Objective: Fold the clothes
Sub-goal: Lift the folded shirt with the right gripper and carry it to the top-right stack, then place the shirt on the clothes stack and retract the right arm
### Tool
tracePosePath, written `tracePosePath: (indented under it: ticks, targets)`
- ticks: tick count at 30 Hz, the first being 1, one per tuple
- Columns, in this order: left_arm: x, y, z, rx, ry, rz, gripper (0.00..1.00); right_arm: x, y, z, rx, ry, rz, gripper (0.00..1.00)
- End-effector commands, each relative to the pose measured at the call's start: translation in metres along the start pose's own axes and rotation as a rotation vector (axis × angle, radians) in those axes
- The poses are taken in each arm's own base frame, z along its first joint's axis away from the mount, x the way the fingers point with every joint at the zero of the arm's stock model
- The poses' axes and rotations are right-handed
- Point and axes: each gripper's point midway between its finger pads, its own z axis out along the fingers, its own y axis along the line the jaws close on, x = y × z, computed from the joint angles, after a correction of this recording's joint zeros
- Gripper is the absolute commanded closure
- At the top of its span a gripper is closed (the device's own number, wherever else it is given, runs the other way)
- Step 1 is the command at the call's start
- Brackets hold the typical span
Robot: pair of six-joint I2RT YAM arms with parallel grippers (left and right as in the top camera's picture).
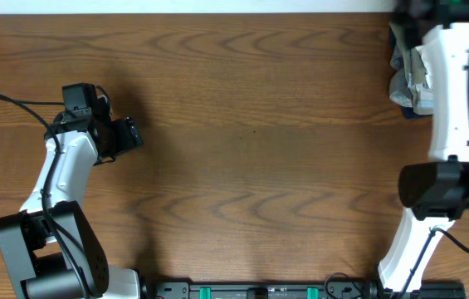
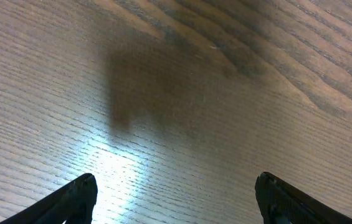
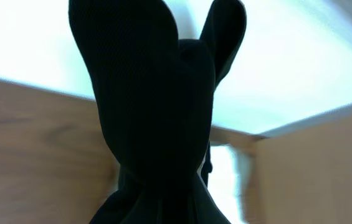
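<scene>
Black cloth fills the middle of the right wrist view: the t-shirt [image 3: 151, 112], gathered into a thick bunch that narrows toward the bottom edge, where the right claw's tips would meet. The tips themselves are lost against the dark fabric, but the claw is closed and, as far as I can judge, clamped on that bunch. Pale wooden walls and bright light stand behind it. From overhead the right arm [image 1: 454, 91] reaches to the far right corner, over a heap of pale garments [image 1: 404, 79]; the claw is cut off by the picture's far edge and the shirt cannot be made out there.

The left claw [image 2: 174, 200] hangs over bare wood on the left with its fingers wide apart, holding nothing.

The step in hand looks like fetching the shirt out to the working area, so folding proper has not begun. To do it well, the right arm should lift high enough for the hanging cloth to clear the pale heap and drag none of it along, then bring the shirt to the middle of the surface [image 1: 259, 124]. A grip on a bunch lets the garment hang twisted, so it is best lowered slowly, letting the free end land first and drawing the rest out flat. The left claw is well placed to come in and take a second edge or corner for spreading.
</scene>
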Motion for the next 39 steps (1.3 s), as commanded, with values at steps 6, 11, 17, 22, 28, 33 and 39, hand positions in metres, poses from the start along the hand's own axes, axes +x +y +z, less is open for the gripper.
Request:
tracePosePath:
  ticks: [6,11,17,22,28,33,39]
  targets:
    - [-0.005,0.003,0.001,-0.016,-0.006,0.006,0.18,0.002,-0.102,-0.008,0.124,-0.094,-0.049,0.99]
    - [-0.005,0.003,0.001,-0.015,-0.009,0.006,0.18,0.041,-0.149,0.009,0.119,-0.064,-0.038,0.99]
    - [-0.007,0.003,0.001,-0.014,-0.014,-0.002,0.18,0.078,-0.187,0.017,0.044,-0.092,-0.054,0.99]
    - [-0.006,0.003,0.001,-0.013,-0.013,-0.025,0.18,0.112,-0.201,0.033,0.033,-0.042,-0.026,0.99]
    - [-0.006,0.003,0.001,-0.013,-0.014,-0.024,0.18,0.145,-0.189,0.071,0.001,0.011,-0.046,0.99]
    - [-0.007,0.003,0.001,-0.013,-0.014,-0.024,0.18,0.169,-0.182,0.103,0.006,0.062,-0.048,0.99]
    - [-0.007,0.003,0.001,-0.013,-0.015,-0.029,0.18,0.18,-0.175,0.114,-0.015,0.082,-0.055,0.99]
